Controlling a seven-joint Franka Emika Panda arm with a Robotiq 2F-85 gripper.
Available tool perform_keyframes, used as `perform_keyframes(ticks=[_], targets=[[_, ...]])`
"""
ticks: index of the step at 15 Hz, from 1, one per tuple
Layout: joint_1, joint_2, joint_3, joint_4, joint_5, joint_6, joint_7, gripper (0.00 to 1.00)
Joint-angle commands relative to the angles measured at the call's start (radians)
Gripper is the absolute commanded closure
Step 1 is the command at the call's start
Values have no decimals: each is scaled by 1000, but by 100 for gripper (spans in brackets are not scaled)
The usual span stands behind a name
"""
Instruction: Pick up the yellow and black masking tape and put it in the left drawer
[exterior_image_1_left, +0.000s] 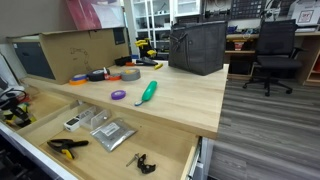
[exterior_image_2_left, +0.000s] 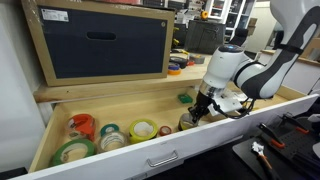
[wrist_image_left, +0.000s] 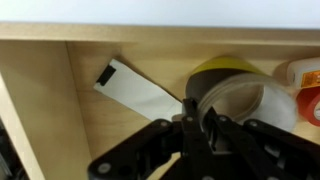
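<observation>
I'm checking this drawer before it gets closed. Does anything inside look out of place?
Yes. In the wrist view a white strip with a dark end lies slanted on the drawer floor near the corner, beside the yellow-black tape. It looks like a stray offcut; its other end is hidden behind the end effector.

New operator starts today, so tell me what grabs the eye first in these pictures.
In an exterior view, the white robot arm reaches its gripper into the open light-wood drawer, beside a row of tape rolls. In the wrist view the jaws sit at the yellow and black masking tape, a white strip lying beside it.
</observation>
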Motion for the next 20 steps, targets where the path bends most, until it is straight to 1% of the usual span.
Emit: perform_keyframes(ticks=[1, 3, 6, 7, 8, 10, 12, 14, 17, 20], targets=[[39, -31, -12, -13, 3, -11, 64, 53], [78, -59, -32, -16, -23, -30, 87, 40], [137, -125, -61, -33, -49, -57, 114, 16], [138, -151, -52, -43, -37, -68, 105, 10], [142, -179, -48, -53, -29, -82, 104, 1], [122, -225, -20, -80, 9, -103, 69, 0], [79, -261, 18, -122, 78, -109, 5, 0], [46, -306, 27, -171, 140, -108, -40, 0], [-39, -363, 58, -244, 295, -86, -186, 0], [-115, -435, 55, -285, 439, -117, -332, 0]])
